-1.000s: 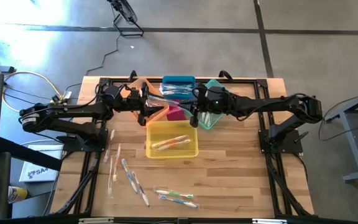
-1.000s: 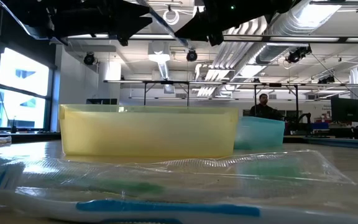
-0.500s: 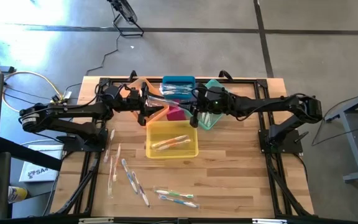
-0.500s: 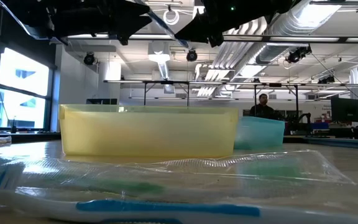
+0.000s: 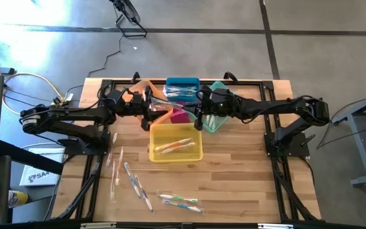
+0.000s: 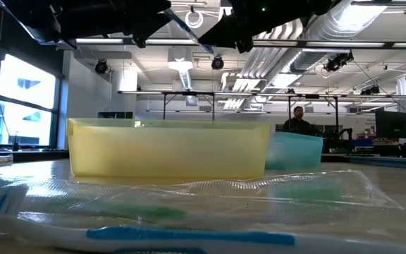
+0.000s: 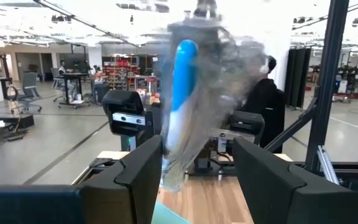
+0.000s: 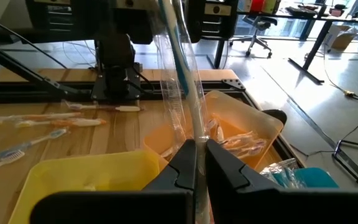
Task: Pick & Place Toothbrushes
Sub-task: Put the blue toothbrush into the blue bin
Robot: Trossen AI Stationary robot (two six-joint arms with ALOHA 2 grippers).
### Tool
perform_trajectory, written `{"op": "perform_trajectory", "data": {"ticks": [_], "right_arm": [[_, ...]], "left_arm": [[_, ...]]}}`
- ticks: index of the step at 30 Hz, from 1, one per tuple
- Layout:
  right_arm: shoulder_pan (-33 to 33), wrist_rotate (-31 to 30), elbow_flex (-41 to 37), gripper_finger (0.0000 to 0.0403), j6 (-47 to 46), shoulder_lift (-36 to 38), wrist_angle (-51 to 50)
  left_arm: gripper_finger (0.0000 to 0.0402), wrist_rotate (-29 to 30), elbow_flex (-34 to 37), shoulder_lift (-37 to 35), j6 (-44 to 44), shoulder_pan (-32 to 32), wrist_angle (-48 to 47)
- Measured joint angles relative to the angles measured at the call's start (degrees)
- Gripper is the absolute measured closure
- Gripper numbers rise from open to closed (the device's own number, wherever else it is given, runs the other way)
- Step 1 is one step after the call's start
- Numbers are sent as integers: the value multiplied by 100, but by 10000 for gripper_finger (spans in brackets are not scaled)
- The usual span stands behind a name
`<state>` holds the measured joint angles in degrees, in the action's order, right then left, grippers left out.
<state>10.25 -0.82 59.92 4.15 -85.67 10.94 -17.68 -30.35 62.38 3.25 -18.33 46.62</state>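
A blue-handled toothbrush in a clear wrapper [image 5: 173, 100] hangs in the air between my two grippers, above the orange bin [image 5: 161, 116] and the pink bin [image 5: 182, 116]. My right gripper [image 5: 197, 109] [image 8: 197, 155] is shut on one end of the wrapper. My left gripper [image 5: 150, 109] [image 7: 194, 180] is open. Its fingers stand on either side of the wrapper's other end [image 7: 174, 177]; I cannot tell whether they touch it. Two toothbrushes [image 5: 173, 146] lie in the yellow bin [image 5: 152, 137]. Several more [image 5: 132, 181] lie on the table near its near edge. My right gripper pinches the clear wrapper's end [image 8: 194, 138] between its two fingers, coming level from the table's right side. The toothbrush [image 8: 179, 56] runs on from the fingertips toward my left gripper, along the fingers' line. It is lifted clear of the bins and the table.
A blue bin [image 5: 183, 86] and a teal bin [image 5: 218, 121] with wrapped toothbrushes stand at the far side, next to the orange and pink bins. Loose toothbrushes [image 5: 180, 202] lie near the near edge, close to the low camera [image 6: 154, 236]. A person [image 7: 263, 106] stands beyond the table.
My left gripper has barely moved. The right gripper and the toothbrush have stayed where they were.
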Motion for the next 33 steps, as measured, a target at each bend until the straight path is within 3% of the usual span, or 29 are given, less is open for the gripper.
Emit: {"op": "perform_trajectory", "data": {"ticks": [7, 22, 33], "right_arm": [[1, 85, 0, 395, 1, 0, -14], [-1, 120, 0, 395, -1, 0, -129], [-1, 227, 2, 395, -5, 0, -379]], "left_arm": [[219, 60, -2, 96, -1, 0, -17], [328, 75, 0, 126, 0, -2, -5], [339, 77, 0, 126, 2, 0, 0]]}}
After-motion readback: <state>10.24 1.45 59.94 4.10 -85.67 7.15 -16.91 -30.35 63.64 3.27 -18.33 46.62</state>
